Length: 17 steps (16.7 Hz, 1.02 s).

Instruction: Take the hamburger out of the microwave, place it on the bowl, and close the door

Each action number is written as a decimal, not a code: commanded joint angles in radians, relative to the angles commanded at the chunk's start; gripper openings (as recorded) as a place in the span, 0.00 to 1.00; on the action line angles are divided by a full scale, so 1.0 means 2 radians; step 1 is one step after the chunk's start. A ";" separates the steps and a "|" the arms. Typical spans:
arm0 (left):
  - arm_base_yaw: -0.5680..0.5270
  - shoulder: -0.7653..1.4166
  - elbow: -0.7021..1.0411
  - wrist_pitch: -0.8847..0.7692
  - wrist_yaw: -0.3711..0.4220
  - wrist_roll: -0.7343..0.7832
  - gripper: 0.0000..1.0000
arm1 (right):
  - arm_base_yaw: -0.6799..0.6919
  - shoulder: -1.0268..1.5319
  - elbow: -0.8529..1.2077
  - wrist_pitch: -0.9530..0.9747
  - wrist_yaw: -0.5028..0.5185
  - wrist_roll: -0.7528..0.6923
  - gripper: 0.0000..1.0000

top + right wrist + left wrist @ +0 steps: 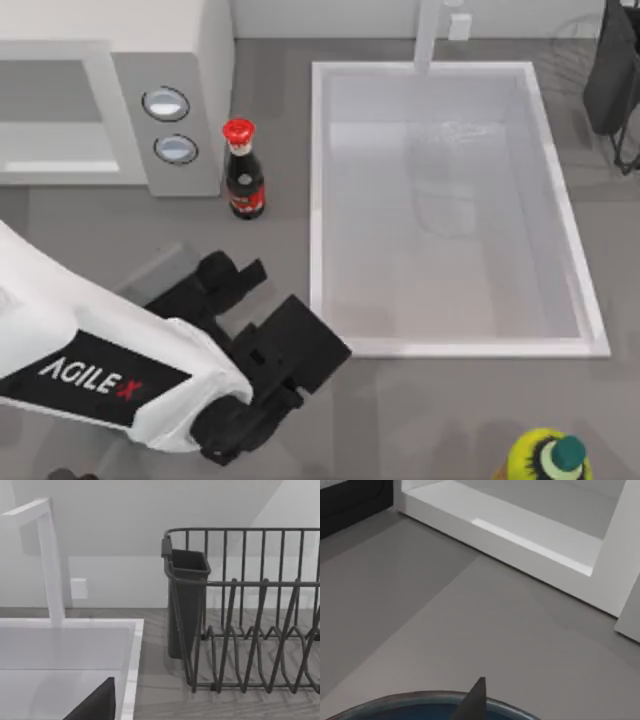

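The microwave (165,60) stands at the back left with its cavity (50,110) open, and the floor of the cavity (530,530) looks bare. Its door is swung open, at the upper left of the left wrist view. My left arm reaches in from the lower left, with the left gripper (235,280) in front of the microwave. In the left wrist view one dark fingertip (476,700) hangs just over the blue-teal bowl (395,705), whose rim shows. The arm hides the bowl from above. The hamburger is out of view. A dark fingertip of my right gripper (95,702) hovers by the sink's edge.
A soy-sauce bottle (243,170) with a red cap stands right of the microwave's dials. A white sink (450,205) with a faucet (50,560) takes up the middle. A dark dish rack (250,610) stands at the back right. A yellow-green bottle (545,458) sits at the front right.
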<state>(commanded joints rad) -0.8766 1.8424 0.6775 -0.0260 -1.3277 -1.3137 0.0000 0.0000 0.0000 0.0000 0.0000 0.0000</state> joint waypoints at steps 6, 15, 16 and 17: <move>0.037 0.029 -0.075 0.166 0.037 0.126 0.00 | 0.000 0.000 0.000 0.000 0.000 0.000 1.00; 0.042 0.035 -0.094 0.187 0.048 0.144 0.23 | 0.000 0.000 0.000 0.000 0.000 0.000 1.00; 0.042 0.035 -0.094 0.187 0.048 0.144 0.30 | 0.000 0.000 0.000 0.000 0.000 0.000 1.00; 0.042 0.035 -0.094 0.187 0.048 0.144 0.38 | 0.000 0.000 0.000 0.000 0.000 0.000 1.00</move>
<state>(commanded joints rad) -0.7918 1.9118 0.4899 0.3481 -1.2310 -1.0248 0.0000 0.0000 0.0000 0.0000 0.0000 0.0000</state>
